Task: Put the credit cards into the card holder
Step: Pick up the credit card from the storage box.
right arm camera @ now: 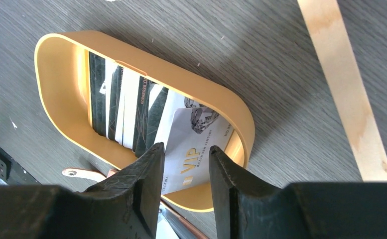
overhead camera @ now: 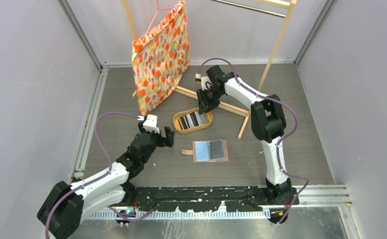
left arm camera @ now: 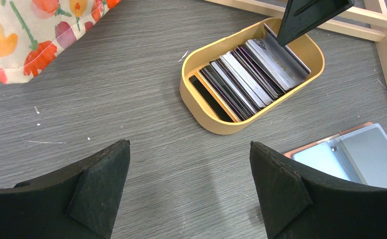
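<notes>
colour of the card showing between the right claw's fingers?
White card, gold VIP lettering, at the right claw; best in right wrist view.

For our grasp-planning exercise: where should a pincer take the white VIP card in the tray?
Grip the card by its raised edge, from above, pinching both flat faces. It leans on the stack, and the tray walls block side approaches.

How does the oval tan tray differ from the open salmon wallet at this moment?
The oval tan raised-wall tray is deep and rounded; the salmon-tan folding wallet lies flat, open and rectangular. The tray is packed with a row of leaning cards; the wallet's pockets show none. The right hand reaches into one end of the tray, while nothing touches the wallet. Both rest on the grey wood-grain table.
</notes>
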Motion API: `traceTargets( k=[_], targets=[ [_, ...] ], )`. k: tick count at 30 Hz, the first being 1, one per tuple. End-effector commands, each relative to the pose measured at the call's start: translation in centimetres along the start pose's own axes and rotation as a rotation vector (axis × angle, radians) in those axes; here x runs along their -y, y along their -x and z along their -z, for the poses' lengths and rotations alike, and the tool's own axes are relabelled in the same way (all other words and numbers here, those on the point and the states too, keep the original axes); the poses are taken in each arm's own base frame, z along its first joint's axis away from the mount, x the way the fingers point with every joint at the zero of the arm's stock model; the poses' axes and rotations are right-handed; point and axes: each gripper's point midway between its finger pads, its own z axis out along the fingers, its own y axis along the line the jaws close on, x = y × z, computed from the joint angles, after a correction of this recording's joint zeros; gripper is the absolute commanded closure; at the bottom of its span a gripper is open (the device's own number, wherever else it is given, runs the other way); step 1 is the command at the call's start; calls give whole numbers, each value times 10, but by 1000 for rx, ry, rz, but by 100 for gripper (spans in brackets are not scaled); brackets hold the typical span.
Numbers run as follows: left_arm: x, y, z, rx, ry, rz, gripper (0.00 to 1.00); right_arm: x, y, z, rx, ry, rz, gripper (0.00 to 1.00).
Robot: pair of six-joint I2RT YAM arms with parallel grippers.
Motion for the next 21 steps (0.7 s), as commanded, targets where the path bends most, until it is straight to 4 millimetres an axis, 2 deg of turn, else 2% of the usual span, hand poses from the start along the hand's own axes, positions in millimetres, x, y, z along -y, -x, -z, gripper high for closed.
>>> traceTargets(
  k=[1,21],
  targets=[
    [-1,19,-2,78,9,24,10,-5,27,39,100,-28,30,58],
    [-1,20,-1,81,11,26,10,7,24,45,94,-62,23,84]
  ],
)
